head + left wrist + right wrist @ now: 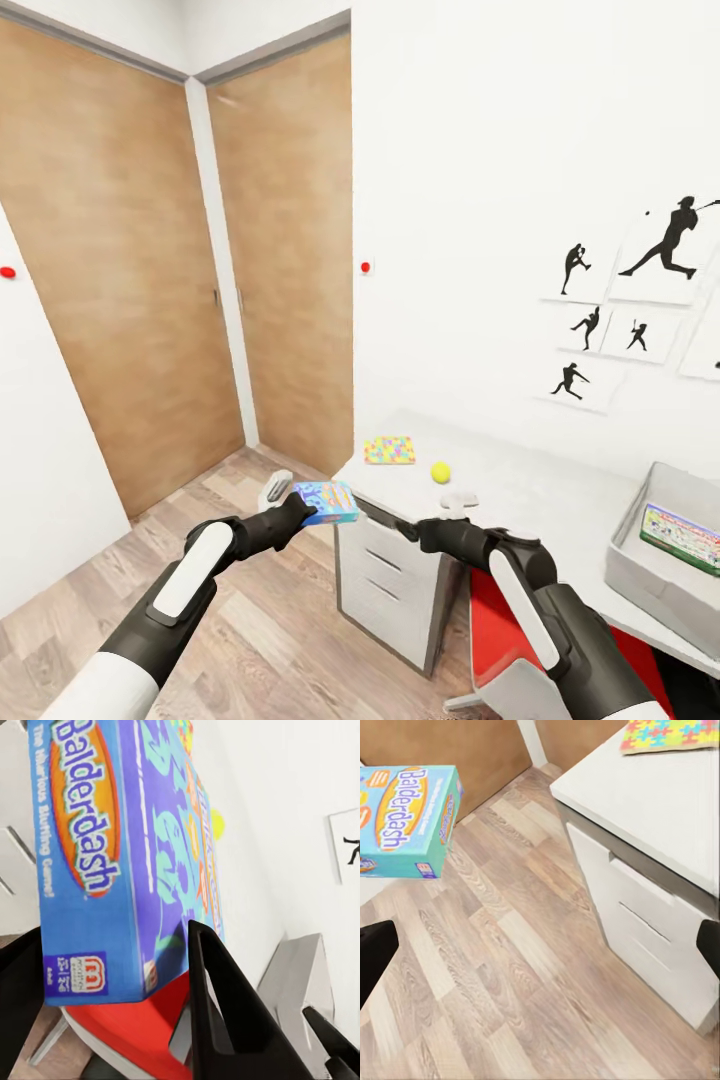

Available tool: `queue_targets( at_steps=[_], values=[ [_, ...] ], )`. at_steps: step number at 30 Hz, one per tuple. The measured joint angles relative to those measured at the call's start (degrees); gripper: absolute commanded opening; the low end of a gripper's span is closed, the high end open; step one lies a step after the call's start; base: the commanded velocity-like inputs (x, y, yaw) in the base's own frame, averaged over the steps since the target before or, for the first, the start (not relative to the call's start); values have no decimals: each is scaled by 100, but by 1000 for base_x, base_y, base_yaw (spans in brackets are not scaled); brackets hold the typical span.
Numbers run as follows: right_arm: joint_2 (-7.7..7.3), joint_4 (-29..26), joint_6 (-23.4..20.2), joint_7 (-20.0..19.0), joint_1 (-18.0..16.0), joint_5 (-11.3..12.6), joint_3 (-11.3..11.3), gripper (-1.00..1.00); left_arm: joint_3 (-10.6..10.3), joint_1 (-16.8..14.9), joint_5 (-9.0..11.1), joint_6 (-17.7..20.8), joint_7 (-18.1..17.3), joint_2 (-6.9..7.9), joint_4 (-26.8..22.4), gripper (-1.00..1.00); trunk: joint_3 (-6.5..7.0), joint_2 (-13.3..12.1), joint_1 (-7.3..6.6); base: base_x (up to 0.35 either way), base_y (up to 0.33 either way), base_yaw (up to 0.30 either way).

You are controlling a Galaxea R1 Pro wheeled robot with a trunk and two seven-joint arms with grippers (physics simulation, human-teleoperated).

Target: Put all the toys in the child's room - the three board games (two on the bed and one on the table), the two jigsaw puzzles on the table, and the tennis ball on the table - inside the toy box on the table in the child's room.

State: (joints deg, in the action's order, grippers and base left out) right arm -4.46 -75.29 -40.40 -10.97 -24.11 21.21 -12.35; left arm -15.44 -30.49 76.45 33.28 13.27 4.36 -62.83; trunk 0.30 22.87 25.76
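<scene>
Left end effector [300,512] is clamped on the blue board game [327,502], a box lettered "Balderdash", carried in the air above the wood floor [260,620] just off the near corner of the desk [540,490]. In the left wrist view the box [127,862] sits between the dark fingers [225,1012], its blue face turned to the camera. The right end effector [458,503] hangs over the desk's front edge with its fingers spread wide and nothing between them; the right wrist view has the carried box [406,821] off to one side, apart from it. A jigsaw puzzle [389,450] lies flat near the desk corner, the tennis ball [440,472] just beside it. Further along the desk stands the toy box [640,575], with a green-edged board game [682,537] inside.
</scene>
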Motion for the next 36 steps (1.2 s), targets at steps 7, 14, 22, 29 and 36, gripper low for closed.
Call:
queue_targets(
  at_steps=[7, 14, 22, 29, 36],
  values=[
    [-7, -223, -7, -2, 137, -1, 3, 100, -1, 0, 3, 0, 0, 0, 1, -100, 0, 0, 0, 0, 0, -289],
    [-13, -506, -197, 0, 193, 6, 27, 100, -2, 0, 4, 0, 0, -1, 1, -100, 0, 0, 0, 0, 0, -289],
    [-19, -649, -602, -110, 245, 34, 849, 100, -2, 0, 5, 0, 1, -2, 1, -100, 0, 0, -1, 31, 51, -289],
    [-23, -669, -649, -389, 251, 33, 1013, 100, -1, 0, 1, 1, 2, -2, 1, -100, 0, 0, -1, 117, 187, -289],
    [-27, -676, -663, -489, 253, 28, 1059, 100, -1, 0, 5, 1, 2, -2, -5, -100, 0, 0, -1, 152, 248, -289]
  ],
)
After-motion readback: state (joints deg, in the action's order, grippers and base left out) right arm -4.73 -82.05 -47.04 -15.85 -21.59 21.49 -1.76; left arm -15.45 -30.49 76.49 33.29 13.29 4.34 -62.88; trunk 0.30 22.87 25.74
